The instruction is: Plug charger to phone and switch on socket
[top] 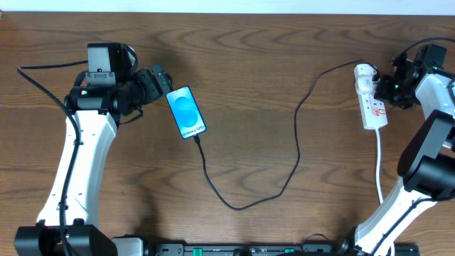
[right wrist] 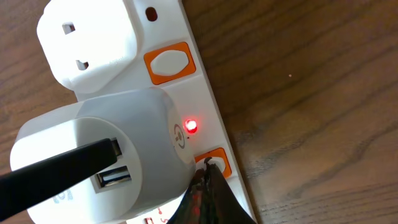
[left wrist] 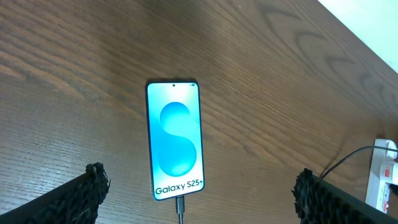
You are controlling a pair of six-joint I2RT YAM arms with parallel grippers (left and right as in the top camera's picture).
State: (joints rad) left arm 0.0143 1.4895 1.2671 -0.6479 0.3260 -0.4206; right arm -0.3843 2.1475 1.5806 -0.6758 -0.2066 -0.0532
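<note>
The phone (top: 186,112) lies on the table with its blue Galaxy screen up; it also shows in the left wrist view (left wrist: 175,140). The black charger cable (top: 245,203) is plugged into the phone's bottom edge (left wrist: 180,204) and runs to a white adapter (right wrist: 106,143) in the socket strip (top: 372,99). My left gripper (left wrist: 199,196) is open, its fingers well above the table near the phone's upper end without touching it. My right gripper (right wrist: 208,169) is shut, its tips on an orange-framed switch (right wrist: 214,163) of the strip. A red light (right wrist: 191,126) glows beside it.
A second white plug (right wrist: 84,43) sits in the strip's neighbouring outlet, beside another orange switch (right wrist: 169,63). The strip's white cord (top: 379,167) runs toward the front edge by the right arm's base. The cable loops across the middle of the wooden table.
</note>
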